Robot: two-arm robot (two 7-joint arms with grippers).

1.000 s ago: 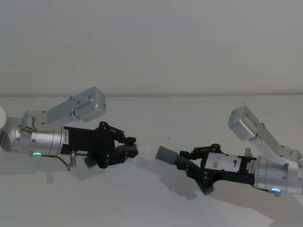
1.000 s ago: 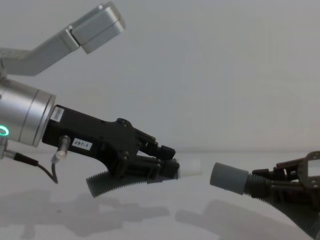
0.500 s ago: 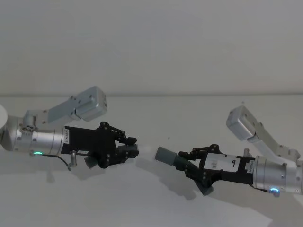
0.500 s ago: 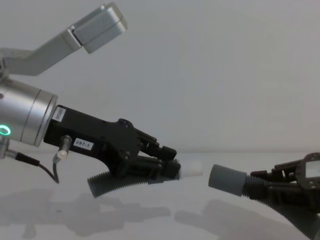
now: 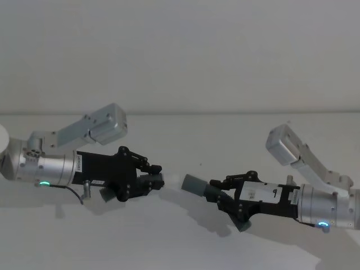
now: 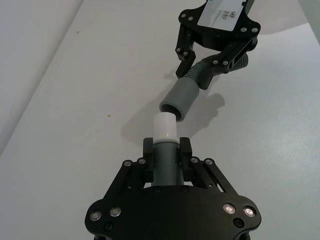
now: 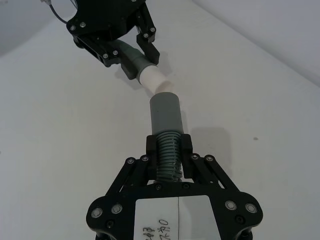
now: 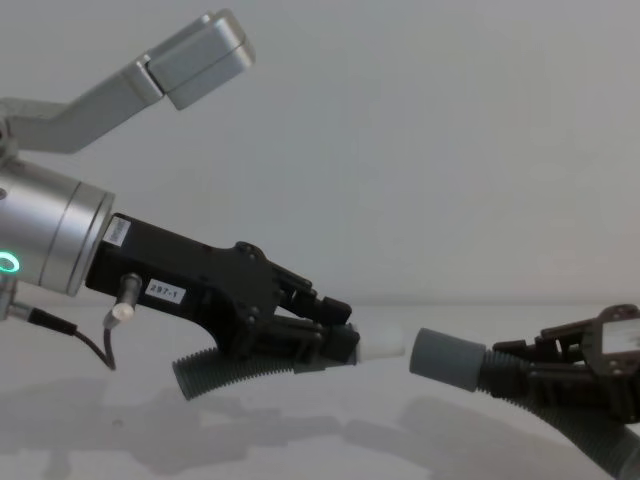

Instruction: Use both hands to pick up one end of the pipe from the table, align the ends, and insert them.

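Note:
Both pieces of the pipe are held in the air above the white table. My left gripper is shut on a dark ribbed hose piece just behind its white tip. My right gripper is shut on the other ribbed piece behind its grey cuff. The two ends face each other almost in line, with a very narrow gap between them. In the left wrist view the white tip sits just at the cuff's mouth. In the right wrist view the cuff points at the tip.
The silver upper links of both arms rise behind the grippers, one on the left and one on the right. A plain pale wall stands behind the table's far edge. A white rounded object shows at the left border.
My right gripper has carried the grey cuff leftward toward the white tip, so the gap between the ends has narrowed. The left gripper has barely moved.

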